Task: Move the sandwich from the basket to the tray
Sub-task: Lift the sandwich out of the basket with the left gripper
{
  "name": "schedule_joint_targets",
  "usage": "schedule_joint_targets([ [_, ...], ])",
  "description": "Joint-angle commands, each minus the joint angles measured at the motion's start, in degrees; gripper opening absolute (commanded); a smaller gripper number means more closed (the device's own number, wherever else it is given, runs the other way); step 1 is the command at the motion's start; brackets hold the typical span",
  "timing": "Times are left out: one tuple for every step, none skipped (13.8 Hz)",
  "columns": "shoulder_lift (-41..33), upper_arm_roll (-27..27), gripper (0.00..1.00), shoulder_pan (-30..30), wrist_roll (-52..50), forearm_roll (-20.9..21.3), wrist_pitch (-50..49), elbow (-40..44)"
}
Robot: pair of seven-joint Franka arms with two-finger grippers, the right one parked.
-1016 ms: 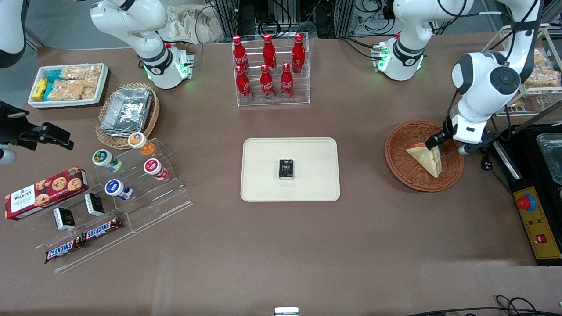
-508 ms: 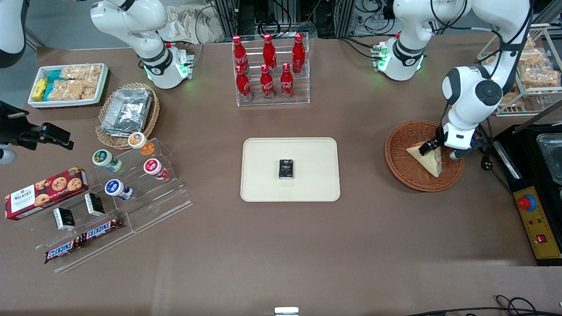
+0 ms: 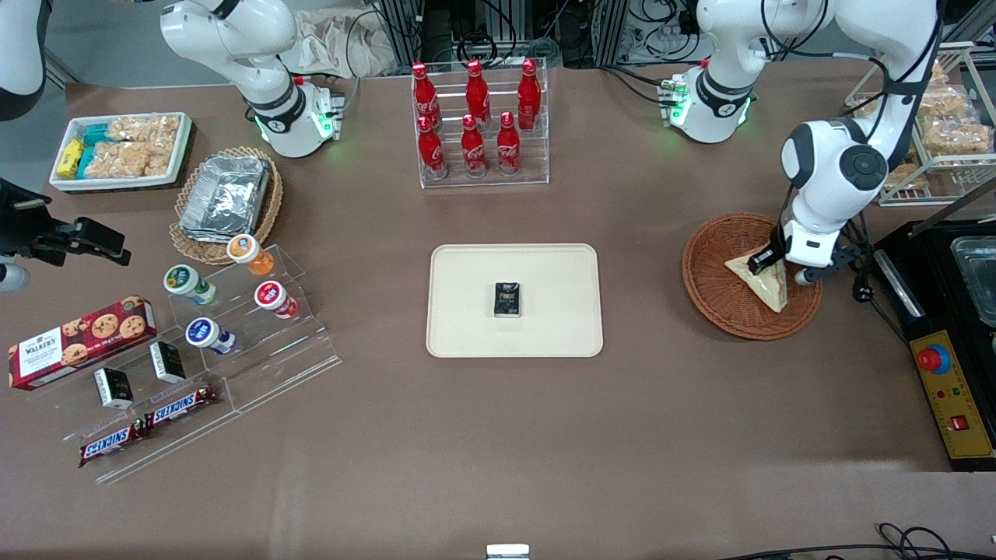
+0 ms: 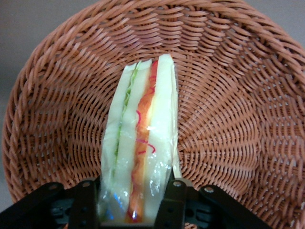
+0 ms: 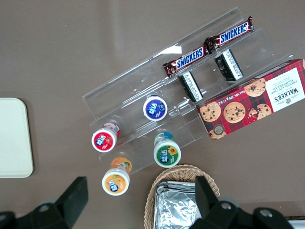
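The sandwich [image 3: 768, 285] is a cream wedge in clear wrap, lying in the round reddish-brown wicker basket [image 3: 712, 292] toward the working arm's end of the table. My left gripper [image 3: 778, 269] is low over the basket, shut on the sandwich's wide end. In the left wrist view the two black fingers [image 4: 172, 200] press on either side of the sandwich [image 4: 140, 138], whose red-orange and green filling stripes run away from the gripper [image 4: 131, 206] over the basket's [image 4: 228, 95] weave. The cream-beige tray [image 3: 545, 330] lies mid-table with a small black box [image 3: 507, 299] on it.
A rack of red cola bottles [image 3: 476, 124] stands farther from the camera than the tray. A black machine with a yellow control box [image 3: 953, 397] sits beside the basket. A wire rack of snacks [image 3: 945, 132], a tan basket with foil containers [image 3: 226, 198] and an acrylic stand of cups [image 3: 233, 311] are also here.
The gripper came almost straight down onto the sandwich and closed on it. The sandwich has shifted slightly and now looks narrower.
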Motion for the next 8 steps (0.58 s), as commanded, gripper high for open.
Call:
schedule_joint_targets([
  [-4.56,-0.43,0.00,-0.36,-2.71,1.47,-3.26,0.46],
  [-6.58,-0.69,0.00,-0.36,-2.09,1.74,-8.51,2.39],
  [-8.17,-1.13,0.00,-0.36,-1.22,2.52,-14.48,4.93],
  [-9.57,-1.22,0.00,-0.36,-0.86,3.31,-19.68,7.65],
  [-10.72,-1.31,0.00,-0.36,-0.68,4.36,-23.99,10.38],
  [-11.34,-1.57,0.00,-0.36,-0.60,5.16,-28.99,14.23],
  [-11.35,-2.71,0.00,-0.36,0.45,5.43,-35.48,19.23],
  [-10.82,-3.76,0.00,-0.36,2.46,5.34,-43.38,25.81],
])
